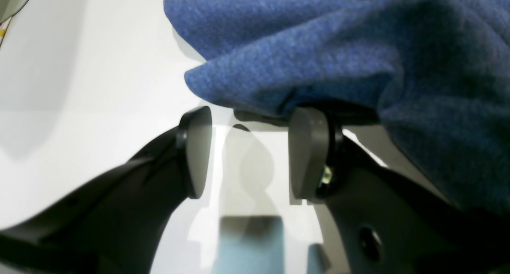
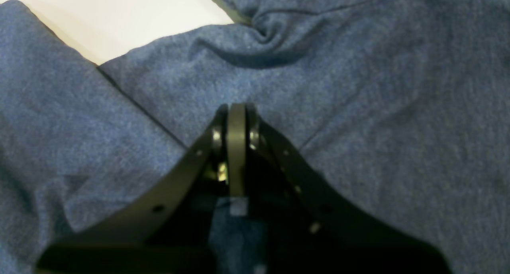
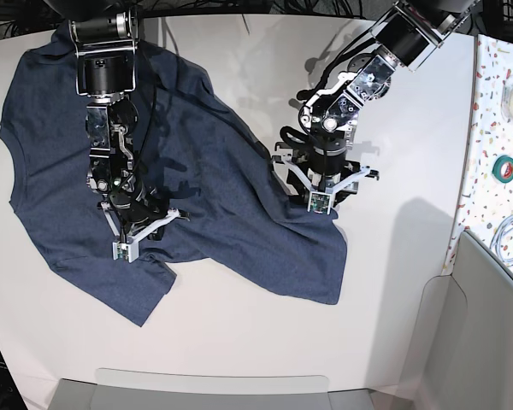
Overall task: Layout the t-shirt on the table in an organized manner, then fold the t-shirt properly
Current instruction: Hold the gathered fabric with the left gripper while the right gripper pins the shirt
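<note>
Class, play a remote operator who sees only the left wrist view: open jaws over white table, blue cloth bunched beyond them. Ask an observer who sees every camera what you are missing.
Operator: How does the whole t-shirt lie?
Observer: In the base view the t-shirt is spread across the table but rumpled, with one sleeve pointing toward the near edge.
Operator: Where is the left gripper on it?
Observer: The left gripper sits at the shirt's edge nearest the speckled surface.
Operator: And the other arm?
Observer: The right gripper is shut, its tips over the cloth near a seam in its wrist view.
</note>
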Controlling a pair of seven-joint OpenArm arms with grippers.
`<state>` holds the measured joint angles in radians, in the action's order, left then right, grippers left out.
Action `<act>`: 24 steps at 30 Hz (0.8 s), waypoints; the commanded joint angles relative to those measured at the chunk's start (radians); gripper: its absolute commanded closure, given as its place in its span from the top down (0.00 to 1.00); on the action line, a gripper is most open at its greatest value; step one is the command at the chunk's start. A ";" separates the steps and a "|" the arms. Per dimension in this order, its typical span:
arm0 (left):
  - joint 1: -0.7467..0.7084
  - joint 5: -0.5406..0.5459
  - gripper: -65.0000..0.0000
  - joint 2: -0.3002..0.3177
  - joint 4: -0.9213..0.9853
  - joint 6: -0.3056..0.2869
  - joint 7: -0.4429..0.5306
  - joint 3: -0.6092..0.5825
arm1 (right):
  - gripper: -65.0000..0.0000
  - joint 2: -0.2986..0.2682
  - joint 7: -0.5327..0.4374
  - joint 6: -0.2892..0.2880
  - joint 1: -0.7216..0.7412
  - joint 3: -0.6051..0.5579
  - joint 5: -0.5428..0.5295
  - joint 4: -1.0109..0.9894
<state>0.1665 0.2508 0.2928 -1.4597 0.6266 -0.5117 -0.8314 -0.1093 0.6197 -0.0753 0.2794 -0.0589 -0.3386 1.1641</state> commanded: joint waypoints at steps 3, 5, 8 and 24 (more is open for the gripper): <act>0.009 0.018 0.50 -0.008 -0.029 -0.023 -0.017 -0.004 | 0.00 0.006 0.085 -0.002 -0.009 -0.005 0.002 -0.011; 0.012 0.018 0.52 -0.010 -0.032 -0.052 -0.015 -0.002 | 0.00 0.006 0.085 -0.002 -0.009 -0.005 0.002 -0.011; 0.015 0.020 0.52 -0.027 -0.037 -0.083 -0.014 0.001 | 0.00 0.006 0.085 -0.002 -0.009 -0.005 0.002 -0.013; 0.147 0.020 0.57 -0.057 0.123 -0.077 -0.014 0.007 | 0.00 0.007 0.087 -0.002 -0.009 -0.005 0.002 -0.014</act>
<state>0.3027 0.2798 0.2298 -1.3266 0.5461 -0.5301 -0.8310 -0.1047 0.6167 -0.0784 0.2794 -0.0593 -0.3405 1.1614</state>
